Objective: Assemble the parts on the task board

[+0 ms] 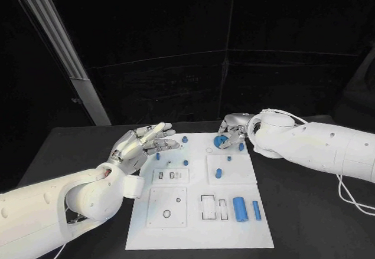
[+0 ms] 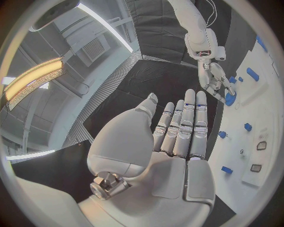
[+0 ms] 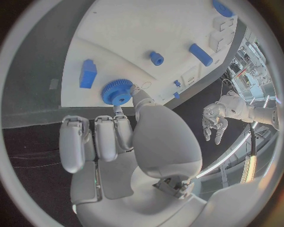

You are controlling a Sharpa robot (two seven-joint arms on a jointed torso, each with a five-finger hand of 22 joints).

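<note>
The white task board (image 1: 202, 229) lies in the middle of the black table. My right hand (image 1: 236, 125) is at the board's far edge and pinches a blue gear (image 1: 221, 141) between thumb and fingertip. In the right wrist view the gear (image 3: 117, 91) sits at the fingertips (image 3: 139, 97), close over the board's edge. In the left wrist view the right hand (image 2: 212, 75) reaches down onto the gear (image 2: 230, 98). My left hand (image 1: 142, 144) hovers over the board's far left corner with its fingers (image 2: 186, 123) stretched straight, holding nothing.
Two blue cylinders (image 1: 240, 208) (image 1: 256, 210) lie on the board's near right part. A blue peg (image 1: 217, 174) stands mid-board, with small blue pieces (image 1: 184, 139) (image 1: 158, 157) further back. A blue block (image 3: 88, 74) lies close to the gear. Grey plates with slots (image 1: 169, 206) occupy the board's left side.
</note>
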